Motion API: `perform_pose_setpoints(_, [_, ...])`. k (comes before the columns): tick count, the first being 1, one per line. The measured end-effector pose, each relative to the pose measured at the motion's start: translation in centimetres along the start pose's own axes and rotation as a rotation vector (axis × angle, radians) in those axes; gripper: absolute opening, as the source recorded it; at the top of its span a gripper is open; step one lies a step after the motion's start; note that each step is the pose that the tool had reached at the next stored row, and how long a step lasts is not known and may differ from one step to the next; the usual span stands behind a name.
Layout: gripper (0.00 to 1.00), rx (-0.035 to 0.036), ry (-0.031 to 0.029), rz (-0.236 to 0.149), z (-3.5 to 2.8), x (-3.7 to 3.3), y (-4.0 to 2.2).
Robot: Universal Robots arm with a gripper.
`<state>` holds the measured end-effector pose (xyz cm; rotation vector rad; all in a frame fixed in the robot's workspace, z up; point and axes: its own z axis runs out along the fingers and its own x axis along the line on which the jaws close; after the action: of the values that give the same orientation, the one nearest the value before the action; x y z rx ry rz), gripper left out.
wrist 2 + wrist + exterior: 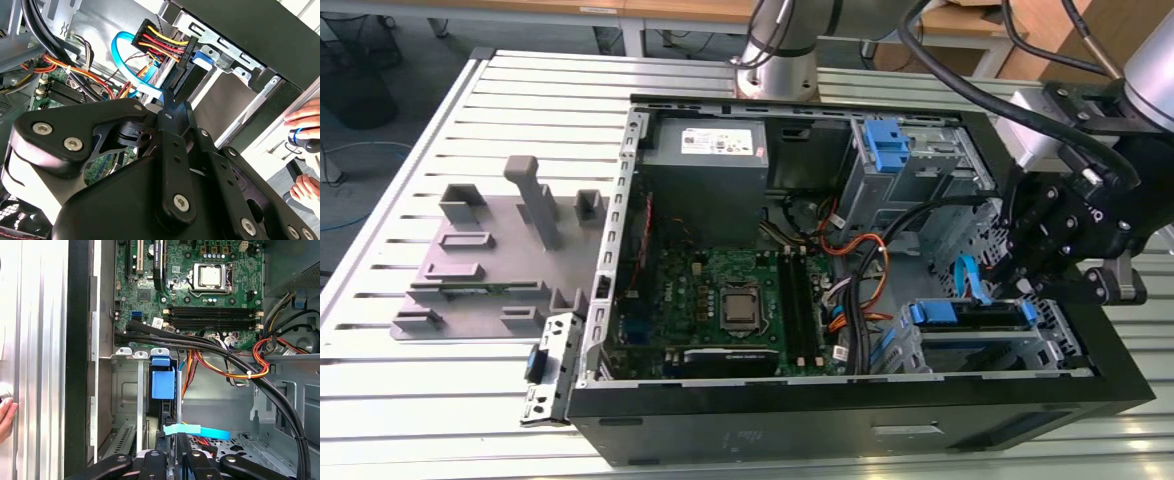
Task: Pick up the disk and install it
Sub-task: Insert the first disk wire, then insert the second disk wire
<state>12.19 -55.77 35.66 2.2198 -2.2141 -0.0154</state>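
The disk (969, 313) sits in the lower drive bay of the open computer case (854, 420), at the exterior view's right; its blue caddy rails show across the bay. Its blue caddy tab (162, 382) stands in the bay slot in the first wrist view, and a blue caddy corner (202, 57) shows beside the plugged-in power connector (182, 55) in the second wrist view. My gripper (1006, 272) hangs just above that bay. Its black fingers stand slightly apart at the tips. A blue flat cable (197, 431) crosses right at the fingertips; I cannot tell whether it is pinched.
The case holds a motherboard (734, 300), a grey power supply (707, 145), an upper bay with a blue bracket (887, 145) and bundles of coloured wires (240, 372). A grey fixture (494, 250) stands on the slatted table. A person's hand (306, 117) rests outside the case wall.
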Motion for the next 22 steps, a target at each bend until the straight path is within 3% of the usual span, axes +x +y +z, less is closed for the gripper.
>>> perform_pose_setpoints(2, [0.24,0.0,-0.0002,0.0,0.0,0.0,0.0])
perform_pose_setpoints(4, [0.24,0.0,0.0001,0.0,-0.4,0.0,0.01])
perform_pose_setpoints(22, [0.24,0.0,0.0,0.0,-0.74,0.0,0.01])
